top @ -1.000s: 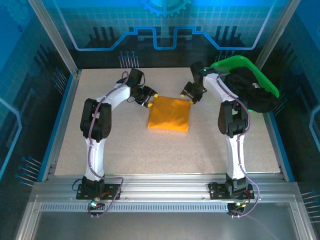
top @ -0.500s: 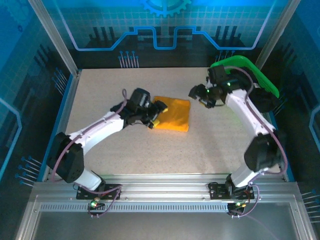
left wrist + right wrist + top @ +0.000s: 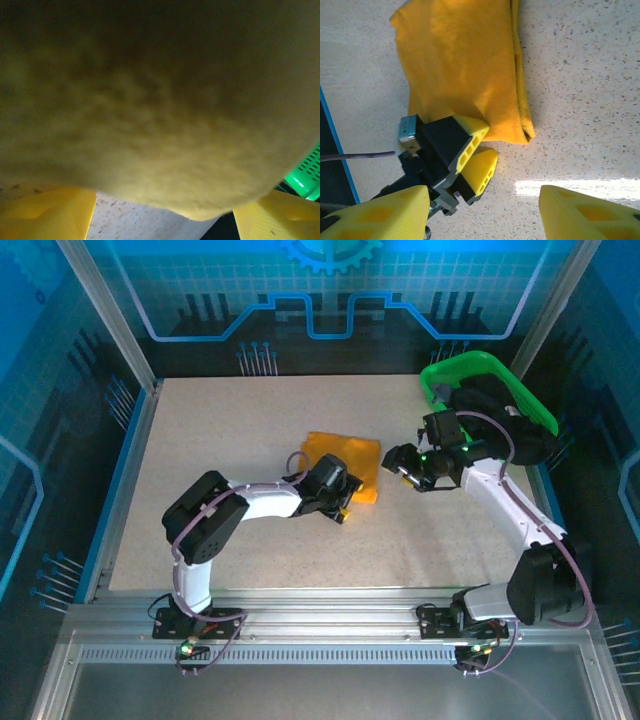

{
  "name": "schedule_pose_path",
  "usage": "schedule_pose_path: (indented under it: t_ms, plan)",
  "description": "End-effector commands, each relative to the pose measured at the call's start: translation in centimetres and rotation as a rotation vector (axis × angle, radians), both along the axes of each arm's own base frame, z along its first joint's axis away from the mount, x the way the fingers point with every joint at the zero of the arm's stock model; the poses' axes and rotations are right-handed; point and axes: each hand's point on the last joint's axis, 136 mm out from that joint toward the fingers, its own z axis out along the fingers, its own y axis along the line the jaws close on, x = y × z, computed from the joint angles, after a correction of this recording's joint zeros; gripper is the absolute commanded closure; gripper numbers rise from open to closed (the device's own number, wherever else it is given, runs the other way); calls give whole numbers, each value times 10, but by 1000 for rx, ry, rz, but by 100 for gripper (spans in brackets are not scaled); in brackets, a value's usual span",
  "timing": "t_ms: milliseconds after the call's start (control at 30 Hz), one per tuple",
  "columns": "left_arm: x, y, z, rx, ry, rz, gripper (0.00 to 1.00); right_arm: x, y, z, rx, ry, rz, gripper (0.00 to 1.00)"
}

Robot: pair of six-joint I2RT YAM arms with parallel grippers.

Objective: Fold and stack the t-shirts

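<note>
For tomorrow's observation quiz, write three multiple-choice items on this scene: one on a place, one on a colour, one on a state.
1. Where on the table does the green basket stand? A near left corner; B centre; C far right corner.
2. What colour is the folded t-shirt? A orange-yellow; B blue; C white.
3. How is the right gripper? A shut on the t-shirt; B open, holding nothing; C shut on the green basket.
Answers: 1 C, its green rim sits at the far right corner. 2 A, the cloth is plain orange-yellow. 3 B, its fingers stand apart beside the t-shirt with nothing between them.
</note>
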Motion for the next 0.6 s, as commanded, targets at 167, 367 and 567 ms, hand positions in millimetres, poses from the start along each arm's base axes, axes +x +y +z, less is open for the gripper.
schedule_pose_path:
  t_ms: [167,367,567]
  plan:
    - [65,26,-9,-23,-116,178,90,-7,-1,6,24,-25,9,42]
    - [114,122,12,-9,-179,234,100,-3,0,4,24,-17,4,43]
    - [173,239,30,-16,-281,201,100,9,10,4,27,-17,20,45]
